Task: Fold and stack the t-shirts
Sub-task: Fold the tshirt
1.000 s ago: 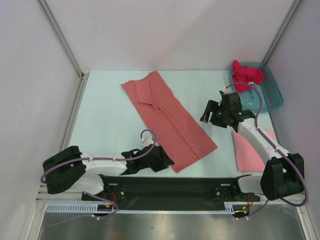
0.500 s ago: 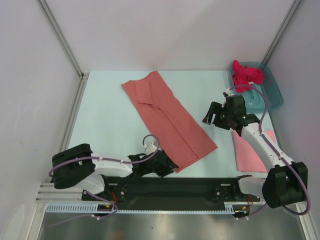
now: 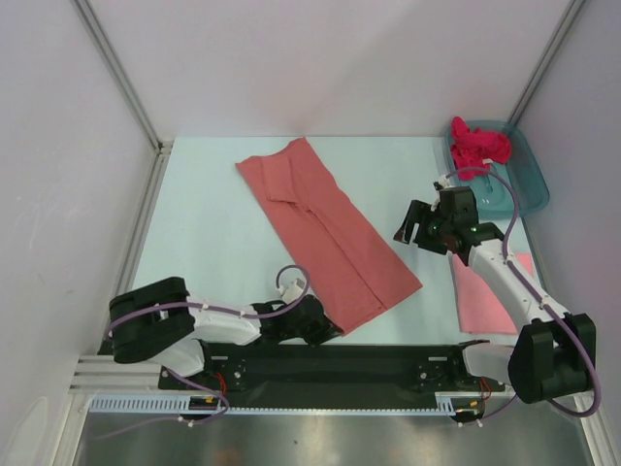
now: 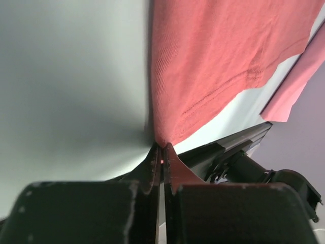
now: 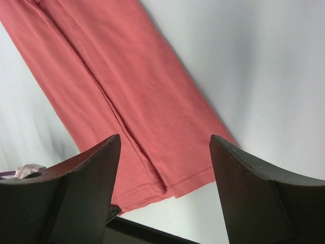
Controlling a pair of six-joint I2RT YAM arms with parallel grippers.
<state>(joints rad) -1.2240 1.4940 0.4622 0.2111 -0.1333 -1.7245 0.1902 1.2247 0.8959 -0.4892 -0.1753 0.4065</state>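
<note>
Plainly, the salmon-coral t-shirt [image 3: 325,228] is the one in hand. It lies flat on the desk [image 3: 204,223] as a long narrow strip, its long axis running on a slant from the upper middle of the overhead view down towards the lower middle. The near short hem is at the lower end, close to the arm bases.

The left claw [image 3: 330,328] lies low at the left corner of that hem. In the left wrist view its jaws are together, with the corner of the cloth pinched at their tips [image 4: 162,152]. The rest of the shirt stretches away from the claw up the frame, so the strip's length leads directly away from this grip.

The right claw [image 3: 408,228] hangs right of the strip, about level with its middle, jaws wide apart and holding nothing. Its own camera looks down between the fingers [image 5: 91,173] at the hem end of the shirt. The hem's other corner lies below it in the overhead view, and the right arm is the nearer to it.

Folding the hem towards the far end would probably need that corner held too, or the cloth will skew.

The lighter pink t-shirt [image 3: 475,296] lies folded under the right arm. The magenta t-shirt [image 3: 477,146] is bunched in the teal tub [image 3: 529,189] at the upper right.
</note>
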